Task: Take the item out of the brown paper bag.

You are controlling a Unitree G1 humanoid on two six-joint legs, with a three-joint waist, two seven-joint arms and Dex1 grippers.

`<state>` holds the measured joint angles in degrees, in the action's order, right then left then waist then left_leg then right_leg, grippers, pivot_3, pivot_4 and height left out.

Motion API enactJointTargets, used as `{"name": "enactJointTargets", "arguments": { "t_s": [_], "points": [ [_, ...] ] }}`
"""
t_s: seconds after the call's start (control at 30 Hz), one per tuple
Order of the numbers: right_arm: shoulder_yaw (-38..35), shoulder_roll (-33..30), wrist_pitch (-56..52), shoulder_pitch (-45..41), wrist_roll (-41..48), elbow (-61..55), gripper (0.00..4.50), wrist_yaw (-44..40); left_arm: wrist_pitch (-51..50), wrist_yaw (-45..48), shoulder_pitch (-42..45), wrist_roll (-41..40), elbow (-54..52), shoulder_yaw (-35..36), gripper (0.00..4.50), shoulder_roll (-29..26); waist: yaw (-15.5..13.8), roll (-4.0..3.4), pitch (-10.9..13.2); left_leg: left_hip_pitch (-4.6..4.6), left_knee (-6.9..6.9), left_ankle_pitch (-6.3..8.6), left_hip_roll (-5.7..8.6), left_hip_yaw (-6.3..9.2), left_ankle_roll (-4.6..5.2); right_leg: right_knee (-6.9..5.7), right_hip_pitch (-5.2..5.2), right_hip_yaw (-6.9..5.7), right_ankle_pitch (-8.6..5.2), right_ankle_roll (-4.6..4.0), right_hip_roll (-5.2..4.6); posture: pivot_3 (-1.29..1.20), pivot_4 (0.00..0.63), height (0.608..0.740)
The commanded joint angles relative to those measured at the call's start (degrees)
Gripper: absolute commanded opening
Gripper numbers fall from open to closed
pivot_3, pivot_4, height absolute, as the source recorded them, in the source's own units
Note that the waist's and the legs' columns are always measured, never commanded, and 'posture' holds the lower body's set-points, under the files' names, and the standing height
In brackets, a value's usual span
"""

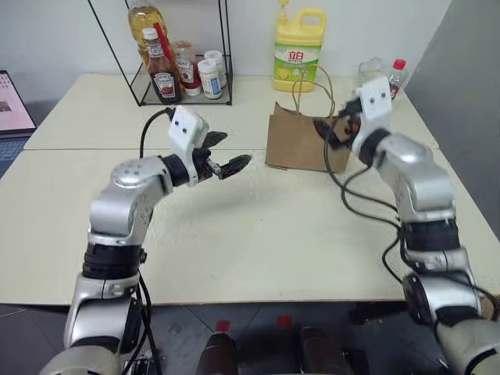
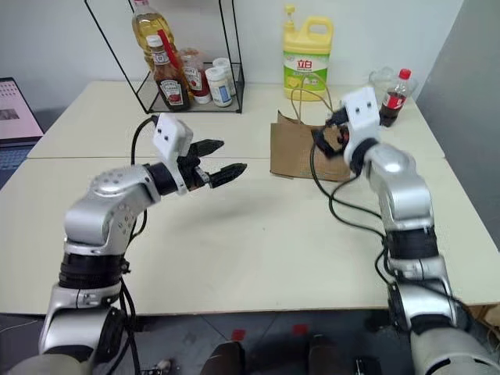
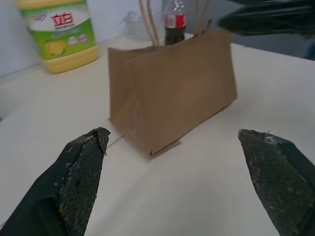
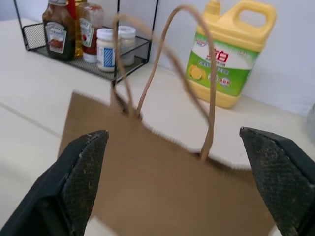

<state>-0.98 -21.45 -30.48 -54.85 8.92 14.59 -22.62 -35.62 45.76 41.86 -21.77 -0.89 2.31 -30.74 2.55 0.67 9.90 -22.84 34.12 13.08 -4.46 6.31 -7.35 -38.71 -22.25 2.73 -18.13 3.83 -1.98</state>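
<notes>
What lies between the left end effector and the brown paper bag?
Only bare table, seen in the left wrist view: the left end effector, open, faces the brown paper bag.

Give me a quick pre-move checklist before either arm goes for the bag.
1. Left gripper open: ok, jaws wide apart.
2. Right gripper open: ok, wide in the right wrist view.
3. Brown paper bag upright on the table: ok.
4. Cord handles free of the right fingers: ok, the loops stand between them, untouched.
5. Item inside located: cannot tell, the bag's inside is hidden.
6. Yellow jug and cola bottle clear of the bag: ok, both stand behind it.
</notes>
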Motion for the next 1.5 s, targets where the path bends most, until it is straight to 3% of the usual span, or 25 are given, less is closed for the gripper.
{"name": "enactJointTargets", "arguments": {
  "t_s": [0.03, 0.23, 0.47, 0.57, 0.9, 0.93, 1.2, 1.5],
  "points": [
    [-1.02, 0.73, 8.16, -7.75, -1.32, 13.99, 4.50, -0.42, 0.62, 3.19, 4.19, -1.66, 1.26, 0.46, 4.48, -1.34, 0.04, -0.03, 0.07, -0.01, 0.00, 0.00, 0.00, -0.02, 0.00, 0.00, 0.00, -0.01, 0.00, 0.00, -0.01, 0.00, 0.150, 0.740],
    [-1.78, 2.63, 19.30, -20.14, -2.55, 38.83, 4.50, -2.48, 1.30, 4.16, 5.04, -1.19, 0.81, 0.83, 4.48, -3.15, 0.72, -0.20, 0.30, -0.04, 0.00, -0.01, 0.00, -0.06, -0.01, -0.03, -0.04, -0.01, 0.00, 0.00, -0.03, 0.00, 0.150, 0.740],
    [-2.12, 3.80, 28.44, -26.35, -4.69, 52.33, 4.50, -1.88, 0.31, 2.41, 4.26, -1.75, -2.13, 2.21, 4.48, -4.32, 1.11, -0.22, 0.54, -0.04, 0.01, -0.01, -0.01, -0.05, -0.02, -0.15, -0.06, -0.01, 0.00, 0.00, -0.03, 0.00, 0.150, 0.740],
    [-3.01, 4.06, 30.37, -27.90, -4.43, 54.51, 3.86, -1.07, -0.18, 1.08, 3.70, -1.89, -3.38, 2.73, 4.50, -4.26, 1.19, -0.22, 0.62, -0.03, 0.03, -0.02, -0.01, -0.06, -0.02, -0.18, -0.06, -0.01, 0.00, 0.00, -0.04, 0.00, 0.150, 0.740],
    [-4.56, 4.79, 31.75, -30.89, -4.24, 56.25, 0.17, -1.69, -2.18, 0.01, -0.36, -3.91, -7.96, 4.15, 4.50, -5.39, 1.43, -0.22, 0.64, -0.03, 0.08, -0.02, -0.02, -0.06, -0.02, -0.24, -0.06, 0.01, 0.00, 0.00, -0.04, 0.00, 0.150, 0.740],
    [-4.78, 5.02, 31.70, -31.19, -4.08, 56.20, 0.03, -2.03, -2.07, -0.04, -0.86, -3.91, -8.09, 4.12, 4.50, -5.50, 1.52, -0.22, 0.64, -0.02, 0.08, -0.02, -0.02, -0.06, -0.02, -0.25, -0.06, 0.01, 0.00, 0.00, -0.04, 0.00, 0.150, 0.740],
    [-6.37, 8.66, 32.42, -34.51, -2.48, 53.64, 0.03, -5.38, -5.22, -3.63, -6.06, -7.01, -12.29, 8.60, 4.50, -5.89, 2.30, -0.24, 0.68, -0.02, 0.09, -0.02, -0.02, -0.06, -0.02, -0.27, -0.06, 0.01, 0.00, 0.00, -0.04, 0.00, 0.150, 0.740],
    [-9.29, 13.72, 31.26, -38.34, 0.72, 52.22, 0.03, -4.56, -14.60, -11.15, -18.43, -15.46, -26.70, 17.19, 4.50, -5.38, 2.45, -0.23, 0.72, -0.04, 0.09, -0.02, -0.04, -0.06, -0.02, -0.27, -0.07, 0.01, 0.00, 0.00, -0.04, 0.00, 0.150, 0.740]
  ]
}}
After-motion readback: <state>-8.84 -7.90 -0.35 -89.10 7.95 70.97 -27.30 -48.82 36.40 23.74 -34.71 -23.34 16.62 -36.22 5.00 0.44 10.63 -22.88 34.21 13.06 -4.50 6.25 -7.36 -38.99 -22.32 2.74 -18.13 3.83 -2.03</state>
